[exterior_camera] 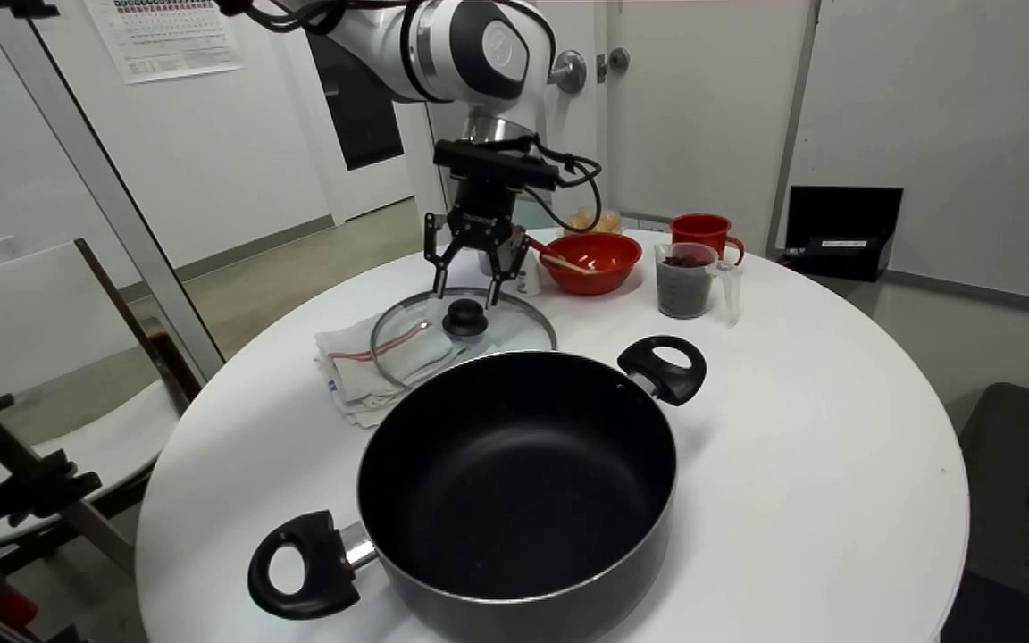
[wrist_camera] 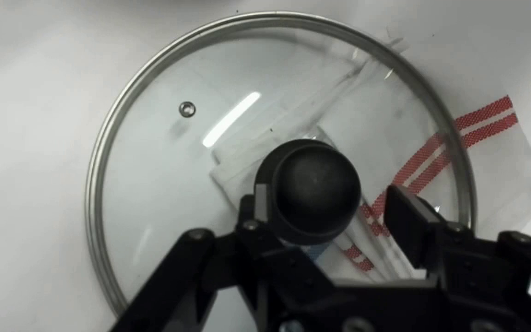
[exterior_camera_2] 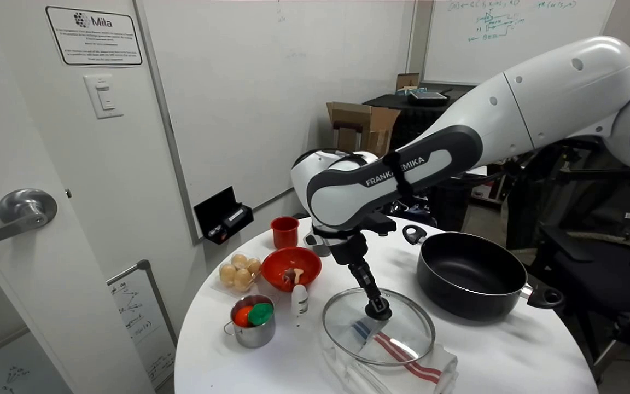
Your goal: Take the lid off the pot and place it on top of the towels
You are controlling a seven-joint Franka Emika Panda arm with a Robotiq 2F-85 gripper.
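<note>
The gripper (exterior_camera: 465,297) is spread wide, with its two fingers (wrist_camera: 406,226) apart by the one black knob (wrist_camera: 316,189), and it holds nothing. Right under the gripper is one big glass lid (wrist_camera: 187,170), lying on the towels (exterior_camera: 349,371) and covering part of them; how many towels, I can't tell. One big black pot (exterior_camera: 514,482) with two handles (exterior_camera: 329,563) stands beside the gripper. Also near the gripper on the tabletop (exterior_camera: 818,464) are one red bowl (exterior_camera_2: 274,268), one red mug (exterior_camera_2: 285,234) and one silver cup (exterior_camera_2: 255,335).
</note>
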